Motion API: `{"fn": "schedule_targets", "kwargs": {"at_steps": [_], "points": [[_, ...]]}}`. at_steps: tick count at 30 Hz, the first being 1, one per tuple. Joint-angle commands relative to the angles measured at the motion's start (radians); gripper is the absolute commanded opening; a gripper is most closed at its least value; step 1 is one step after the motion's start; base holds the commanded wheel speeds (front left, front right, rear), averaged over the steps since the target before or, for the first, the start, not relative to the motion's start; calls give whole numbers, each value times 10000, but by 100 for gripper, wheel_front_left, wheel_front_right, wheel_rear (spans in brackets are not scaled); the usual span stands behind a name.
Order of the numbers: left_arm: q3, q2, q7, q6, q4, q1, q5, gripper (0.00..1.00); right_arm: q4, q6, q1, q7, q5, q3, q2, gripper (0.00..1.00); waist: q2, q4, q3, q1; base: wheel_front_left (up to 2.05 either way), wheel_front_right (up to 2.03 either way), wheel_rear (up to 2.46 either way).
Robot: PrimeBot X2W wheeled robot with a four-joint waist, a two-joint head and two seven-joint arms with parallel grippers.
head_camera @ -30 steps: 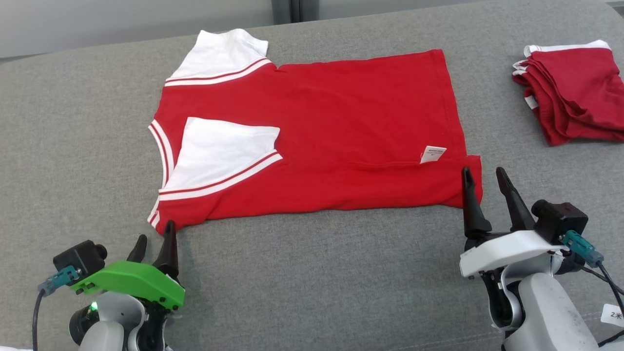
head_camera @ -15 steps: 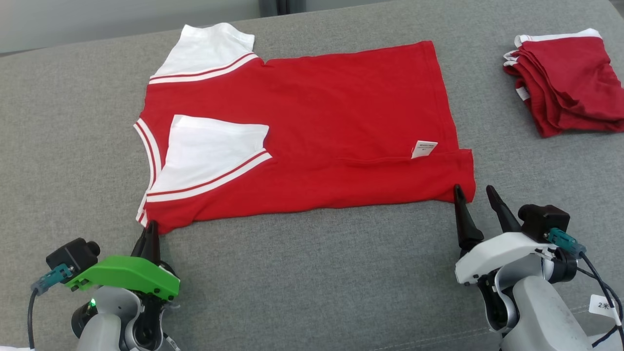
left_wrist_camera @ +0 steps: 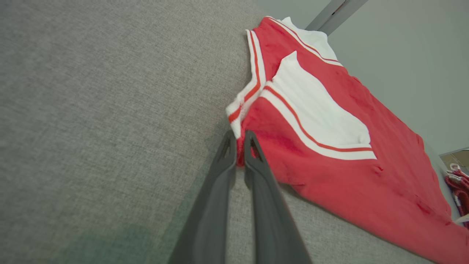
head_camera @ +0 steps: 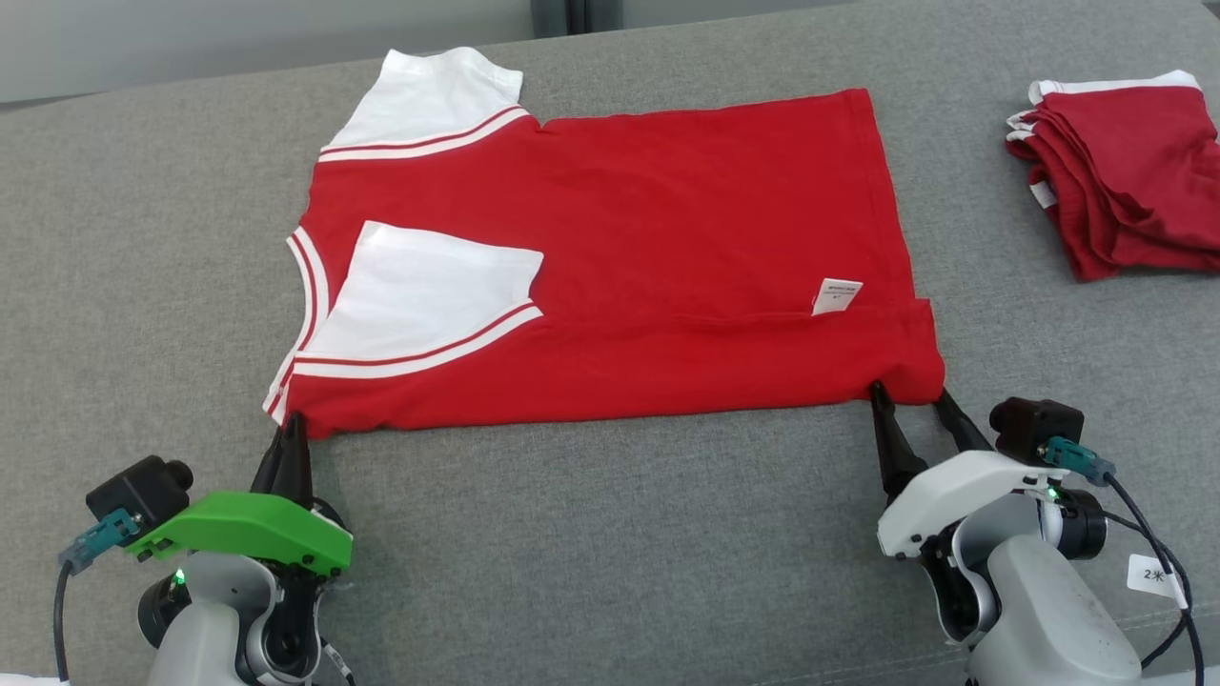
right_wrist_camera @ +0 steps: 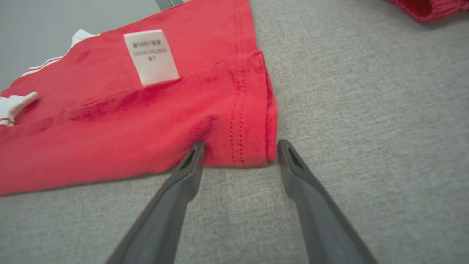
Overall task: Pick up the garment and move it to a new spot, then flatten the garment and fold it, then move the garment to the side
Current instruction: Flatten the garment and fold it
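Note:
The garment (head_camera: 667, 248) is a red T-shirt with white striped sleeves, lying flat on the grey surface with its near sleeve folded onto the body. My left gripper (head_camera: 293, 433) is shut on the garment's near shoulder corner (left_wrist_camera: 240, 152), a pinch of red cloth between its tips. My right gripper (head_camera: 910, 398) is open, its two fingers straddling the hem corner (right_wrist_camera: 249, 154) at the garment's near right. A white care label (right_wrist_camera: 151, 57) lies just beyond that corner.
A stack of folded red garments (head_camera: 1129, 171) sits at the far right of the grey upholstered surface (head_camera: 610, 534). A pale wall and a dark post (head_camera: 572, 14) run behind the far edge.
My left gripper has shut on the shoulder corner. My right gripper has come down to the hem corner, still open. The head camera has shifted a little.

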Motion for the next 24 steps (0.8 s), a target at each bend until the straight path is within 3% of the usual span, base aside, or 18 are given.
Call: {"fn": "schedule_targets", "kwargs": {"at_steps": [1,2,3,5,6,14,24], "points": [[-9,61,-54,-25,-6,18,71,0,114,-2,-117,-29,200,77,-14,64,0,27,-45,0,0,0,0],[-27,57,-78,-35,-10,54,67,0,208,-2,-152,-41,281,142,-16,40,0,31,-71,0,0,0,0],[-37,53,-93,-42,-14,82,58,0,268,-2,-189,-59,404,195,-16,34,0,33,-95,0,0,0,0],[-21,68,-130,-47,-20,150,24,0,424,-2,-295,-86,541,237,-16,4,0,26,-169,0,0,0,0],[12,91,-133,-41,-34,180,-6,0,499,-2,-374,-139,602,231,-16,0,0,21,-205,0,0,0,0],[54,229,-193,-148,-498,523,-125,0,281,-5,-615,-280,787,-59,-28,0,0,47,-496,0,0,0,0],[-65,238,495,167,-3142,2993,-399,0,-2411,-3,1410,1260,667,-156,-24,0,0,-3,-691,0,0,0,0]]}}
